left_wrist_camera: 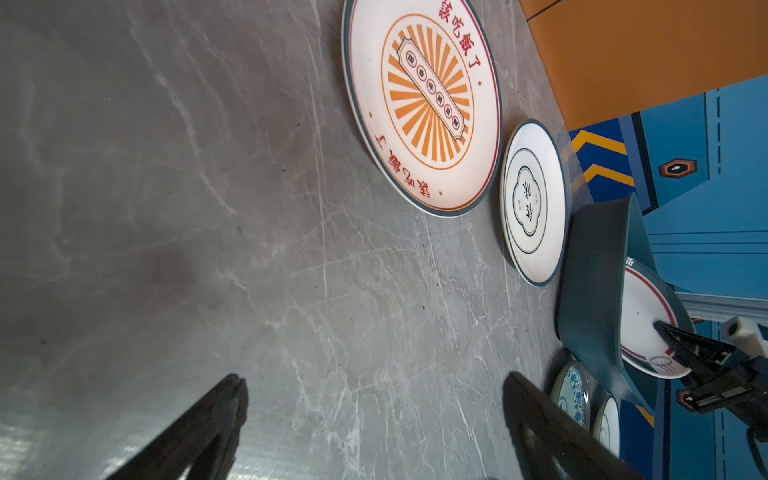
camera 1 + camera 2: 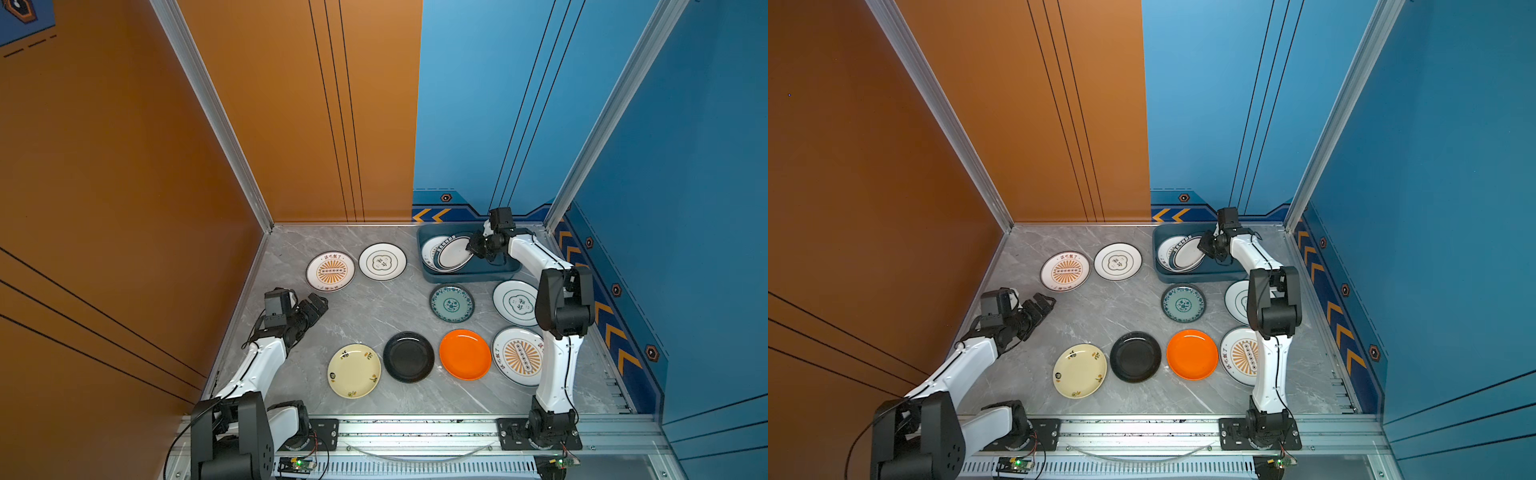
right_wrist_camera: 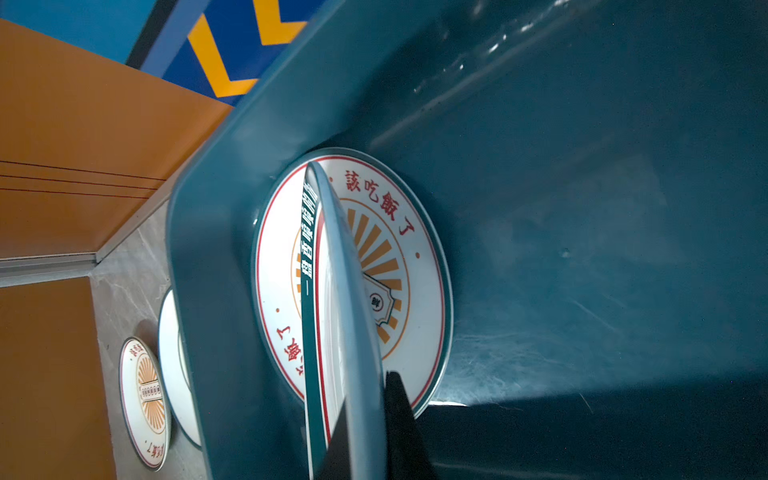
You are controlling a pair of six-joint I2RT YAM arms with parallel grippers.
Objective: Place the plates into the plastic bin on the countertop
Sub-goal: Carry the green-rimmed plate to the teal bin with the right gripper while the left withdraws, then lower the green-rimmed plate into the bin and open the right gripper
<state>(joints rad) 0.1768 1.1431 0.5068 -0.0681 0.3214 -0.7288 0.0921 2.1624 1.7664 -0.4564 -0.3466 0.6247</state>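
Note:
The dark teal plastic bin point(image 2: 469, 276) point(image 2: 1200, 275) stands at the back right of the countertop point(image 2: 374, 307). My right gripper point(image 2: 473, 246) point(image 3: 368, 395) is shut on the rim of a white, teal-edged plate point(image 2: 453, 254) point(image 3: 349, 316). It holds this plate tilted inside the bin over a sunburst plate point(image 3: 415, 232). My left gripper point(image 2: 318, 309) point(image 1: 372, 377) hangs open and empty over bare countertop, near another sunburst plate point(image 2: 330, 271) point(image 1: 424, 104). Several more plates lie flat: ringed point(image 2: 382, 262), teal patterned point(image 2: 451, 303), black point(image 2: 408, 356), orange point(image 2: 464, 354), cream point(image 2: 353, 370).
A ringed plate point(image 2: 515, 302) and a sunburst plate point(image 2: 519, 355) lie at the right, partly under my right arm's elbow point(image 2: 565, 307). Orange and blue walls close off the left, back and right. An aluminium rail point(image 2: 415, 428) with both arm bases runs along the front.

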